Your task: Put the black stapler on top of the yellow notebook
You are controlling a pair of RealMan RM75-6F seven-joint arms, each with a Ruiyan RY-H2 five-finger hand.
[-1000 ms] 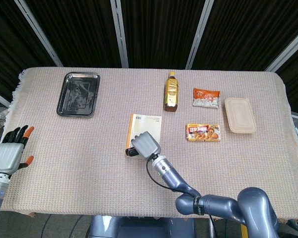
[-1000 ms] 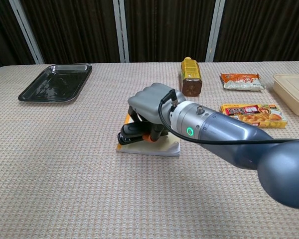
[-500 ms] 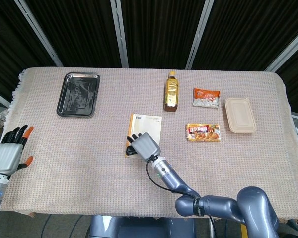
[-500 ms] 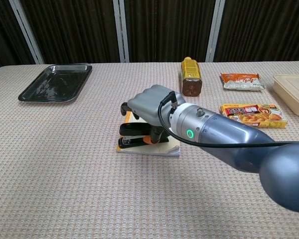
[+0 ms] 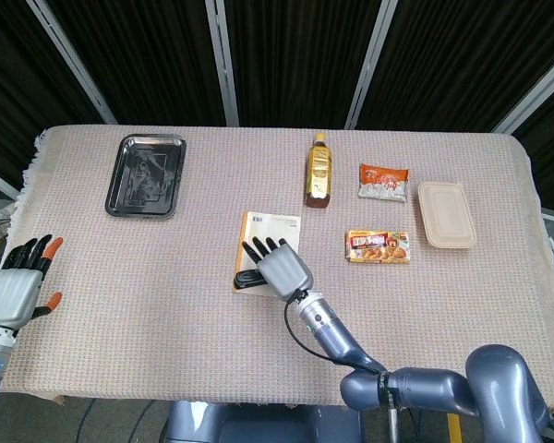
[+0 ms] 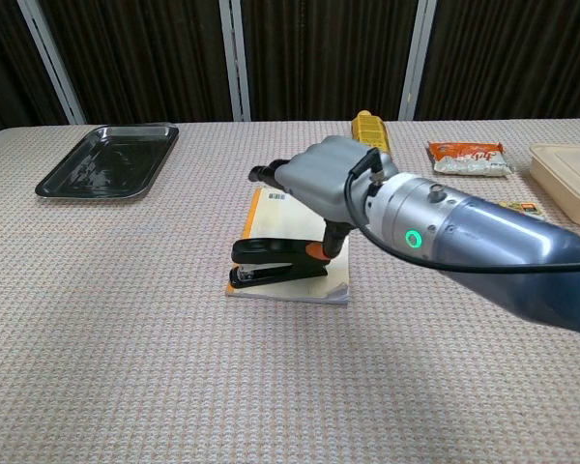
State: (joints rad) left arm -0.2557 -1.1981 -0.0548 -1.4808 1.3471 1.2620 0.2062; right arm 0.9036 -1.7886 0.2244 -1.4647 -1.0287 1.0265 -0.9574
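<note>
The black stapler lies flat on the near end of the yellow notebook, close to its left edge. In the head view only the stapler's dark end shows, on the notebook beside my right hand. My right hand hovers just above and behind the stapler, fingers spread and straight, holding nothing; the same hand shows in the head view. My left hand stays at the table's near left edge, fingers apart and empty.
A black tray lies at the far left. A brown bottle lies behind the notebook. Two snack packets and a beige lidded box sit to the right.
My right hand let go of the stapler, spread its fingers and rose up and to the right. The stapler now rests alone on the notebook. The left hand did not move.
</note>
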